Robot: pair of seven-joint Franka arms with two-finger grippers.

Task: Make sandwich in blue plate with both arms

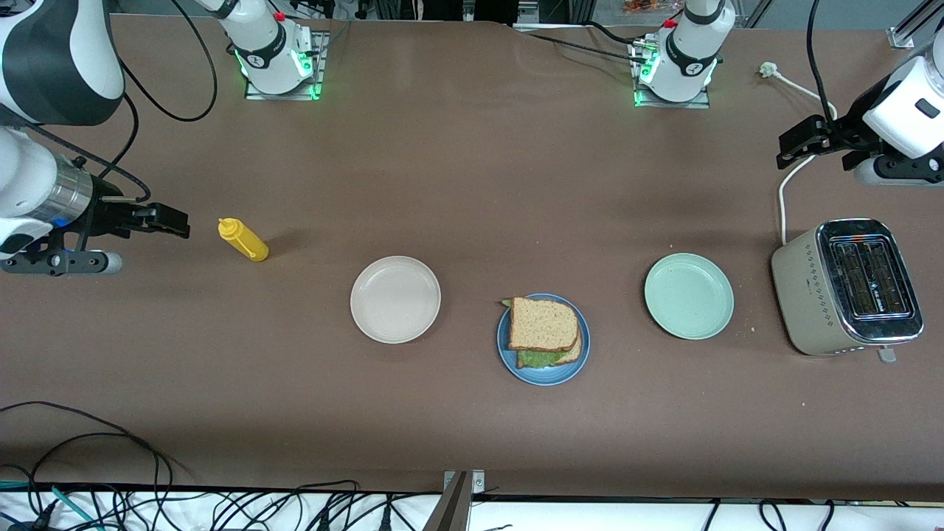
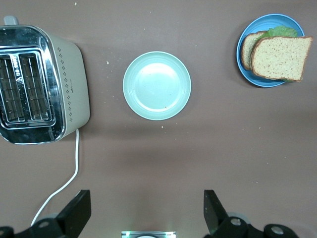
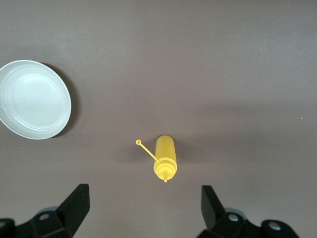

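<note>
The sandwich, two tan bread slices with green lettuce showing between them, lies on the blue plate near the middle of the table. The left wrist view also shows the sandwich on the blue plate. My left gripper hangs open and empty over the table's left-arm end, near the toaster; its fingers stand wide apart. At the right-arm end my right gripper hangs open and empty beside the yellow bottle, nothing between its fingers.
A cream-white plate and a pale green plate flank the blue one. A toaster with a white cord stands at the left arm's end. A yellow squeeze bottle lies toward the right arm's end.
</note>
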